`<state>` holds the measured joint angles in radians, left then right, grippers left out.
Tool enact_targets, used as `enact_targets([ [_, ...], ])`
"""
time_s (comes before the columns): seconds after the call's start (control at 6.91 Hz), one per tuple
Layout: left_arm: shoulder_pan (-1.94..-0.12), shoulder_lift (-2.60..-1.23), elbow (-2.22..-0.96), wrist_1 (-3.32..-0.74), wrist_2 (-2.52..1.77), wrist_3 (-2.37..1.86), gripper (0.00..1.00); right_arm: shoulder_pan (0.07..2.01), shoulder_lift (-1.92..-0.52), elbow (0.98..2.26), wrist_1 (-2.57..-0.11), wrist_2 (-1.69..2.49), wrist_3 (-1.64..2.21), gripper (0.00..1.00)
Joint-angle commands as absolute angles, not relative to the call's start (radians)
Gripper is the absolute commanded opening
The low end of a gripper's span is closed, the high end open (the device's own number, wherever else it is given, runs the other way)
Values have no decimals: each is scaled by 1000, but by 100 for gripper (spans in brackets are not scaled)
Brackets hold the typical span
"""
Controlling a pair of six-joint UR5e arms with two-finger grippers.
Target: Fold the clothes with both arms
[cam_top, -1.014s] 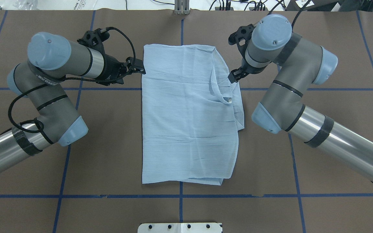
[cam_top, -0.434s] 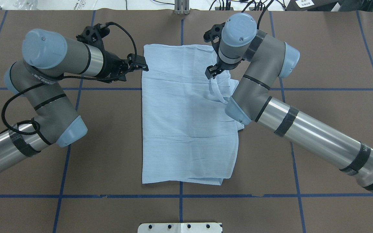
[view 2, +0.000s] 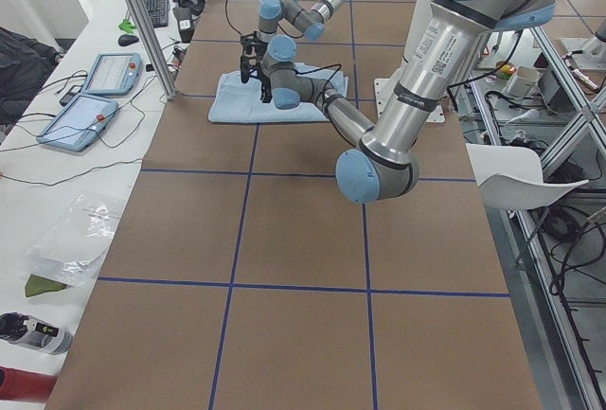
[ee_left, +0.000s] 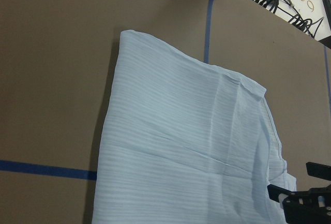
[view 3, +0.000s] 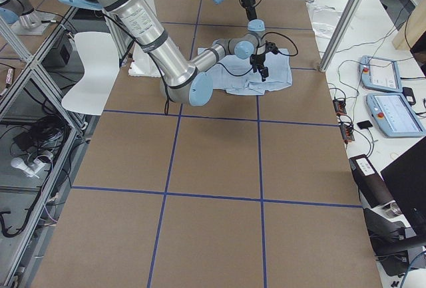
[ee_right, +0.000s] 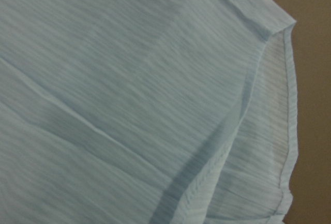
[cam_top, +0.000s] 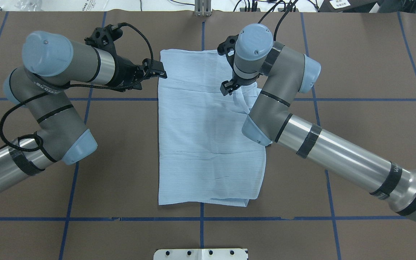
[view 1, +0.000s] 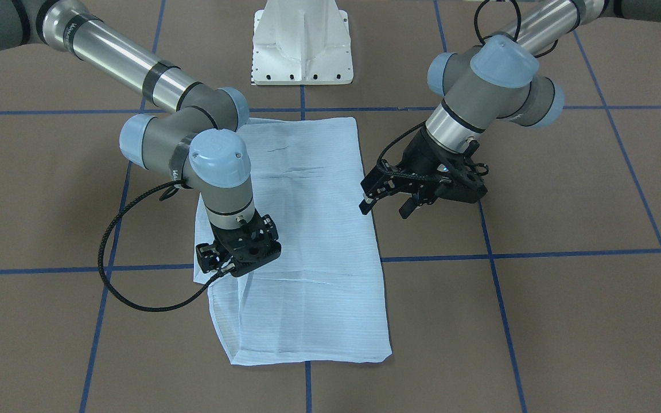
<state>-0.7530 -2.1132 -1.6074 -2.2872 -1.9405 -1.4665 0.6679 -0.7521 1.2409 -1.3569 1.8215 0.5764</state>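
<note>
- shirt (cam_top: 208, 144) lies folded flat in the middle of the table (cam_top: 356, 72).
- left gripper (view 1: 387, 205) is open, just beside the shirt's far left edge.
- right gripper (cam_top: 227, 87) is over the shirt's far right part, fingers apart, holding nothing.

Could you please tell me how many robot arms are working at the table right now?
2. The left arm reaches in beside the shirt at its left edge; the right arm stretches over the shirt's right side, the right gripper above the fabric. No other arm works at this table.
</note>
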Motion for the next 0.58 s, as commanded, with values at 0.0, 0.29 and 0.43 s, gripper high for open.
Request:
enact_targets([
  [0.0,-753,-2120,-1614,-2287,-1940,-1468,100,653,-762,1230,-1365,1822,577,100],
  [0.29,-752,-2123,-1614,-2287,-1940,-1485,100,661,-788,1230,-1365,1824,568,100],
  [0.43,-752,-2126,-1614,-2287,-1940,-1488,100,673,-802,1230,-1367,1825,563,100],
])
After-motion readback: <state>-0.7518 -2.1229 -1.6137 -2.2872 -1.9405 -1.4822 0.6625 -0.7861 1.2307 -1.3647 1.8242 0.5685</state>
